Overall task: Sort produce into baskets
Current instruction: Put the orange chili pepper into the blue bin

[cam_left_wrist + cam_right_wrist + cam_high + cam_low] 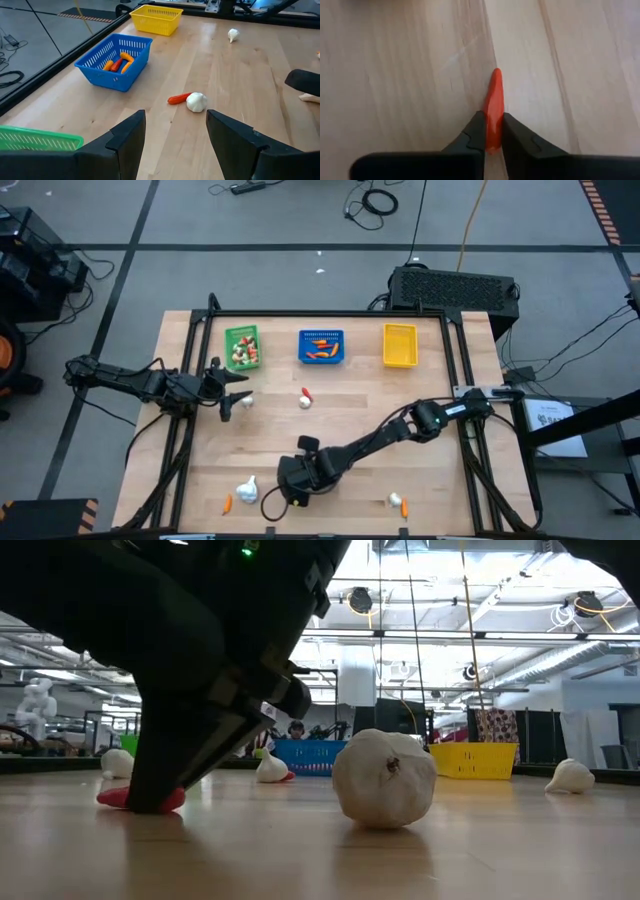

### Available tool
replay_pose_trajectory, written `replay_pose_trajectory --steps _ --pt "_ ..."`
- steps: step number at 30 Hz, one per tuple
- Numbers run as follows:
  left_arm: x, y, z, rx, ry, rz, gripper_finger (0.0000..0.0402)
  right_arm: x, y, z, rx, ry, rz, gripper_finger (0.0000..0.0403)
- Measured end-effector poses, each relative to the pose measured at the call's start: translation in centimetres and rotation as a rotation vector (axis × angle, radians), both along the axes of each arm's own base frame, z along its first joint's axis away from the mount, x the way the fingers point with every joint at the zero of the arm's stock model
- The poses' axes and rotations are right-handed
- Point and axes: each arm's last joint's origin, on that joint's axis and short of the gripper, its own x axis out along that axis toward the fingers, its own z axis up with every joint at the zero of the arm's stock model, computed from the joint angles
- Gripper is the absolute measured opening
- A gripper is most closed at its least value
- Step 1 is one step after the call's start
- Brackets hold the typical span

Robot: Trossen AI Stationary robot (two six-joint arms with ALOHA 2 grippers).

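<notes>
A slim red pepper piece point(495, 97) lies on the wood near the table's near edge, with my right gripper point(493, 134) shut on it. The low view shows it under the fingers point(140, 798), and in the high view the gripper point(287, 492) hides it. My left gripper point(175, 145) hangs open at the table's left, holding nothing. The green basket point(242, 347), blue basket point(321, 347) and yellow basket point(400, 345) stand in a row at the far edge. The green and blue baskets hold produce. My right gripper pinches the red pepper piece between its two fingers at the end nearest the gripper point(493, 127). The fingers slant down from the table's right side. The pepper's pointed end point(496, 75) sticks out ahead of them. The piece lies on the table point(140, 798).
Loose produce lies around. A white garlic bulb point(247, 490) and an orange piece point(228, 503) sit left of my right gripper. Another bulb with an orange piece point(398, 501) lies at the near right. A bulb with a red piece point(305, 398) lies mid-table, and one bulb point(245, 402) near my left gripper.
</notes>
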Motion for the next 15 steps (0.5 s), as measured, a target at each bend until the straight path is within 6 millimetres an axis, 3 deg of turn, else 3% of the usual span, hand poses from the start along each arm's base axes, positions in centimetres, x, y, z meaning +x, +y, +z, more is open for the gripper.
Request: replay_pose_trajectory --steps 5,10,15 --pt "0.0 0.0 0.0 -0.002 0.0 0.001 0.0217 -0.2 -0.9 1.6 -0.019 0.006 0.014 0.002" --pt "0.0 0.0 0.0 -0.002 0.0 0.001 0.0217 -1.0 -3.0 6.4 -0.055 -0.002 0.033 0.0027" --pt "0.0 0.0 0.0 -0.02 -0.005 0.009 0.0217 -1.4 -6.7 9.9 -0.123 -0.003 0.025 0.0029"
